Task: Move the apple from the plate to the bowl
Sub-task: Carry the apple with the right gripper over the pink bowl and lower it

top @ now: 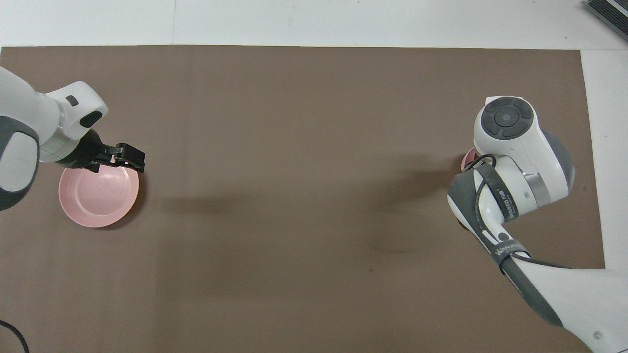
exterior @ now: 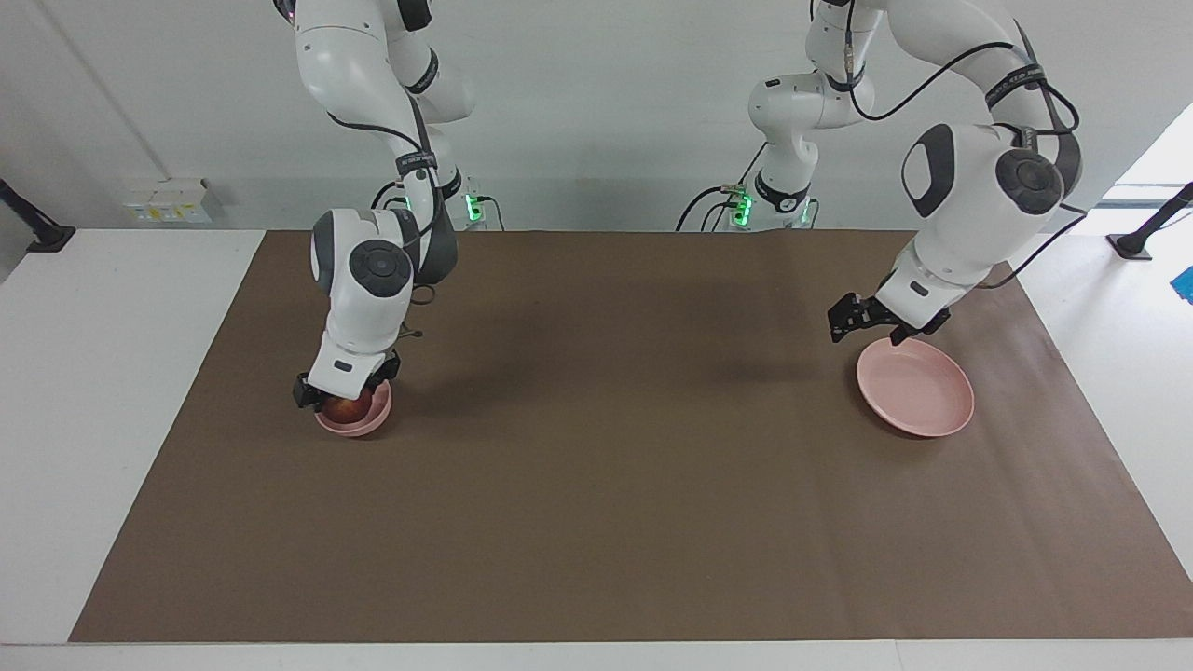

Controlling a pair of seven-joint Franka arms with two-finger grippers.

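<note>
The small dark red apple [exterior: 346,407] sits down inside the small deep pink bowl [exterior: 366,424] at the right arm's end of the mat. My right gripper [exterior: 342,399] reaches down into the bowl and is shut on the apple. In the overhead view the right arm hides the apple, and only a sliver of the bowl [top: 468,158] shows. The wide pink plate [exterior: 918,391] lies at the left arm's end with nothing on it. My left gripper [exterior: 843,322] hangs open and holds nothing. It is high above the plate's rim [top: 128,193], on the side toward the middle of the mat.
A brown mat [exterior: 596,485] covers the table between the two dishes, and white table [exterior: 112,391] borders it at both ends. Nothing else stands on the mat.
</note>
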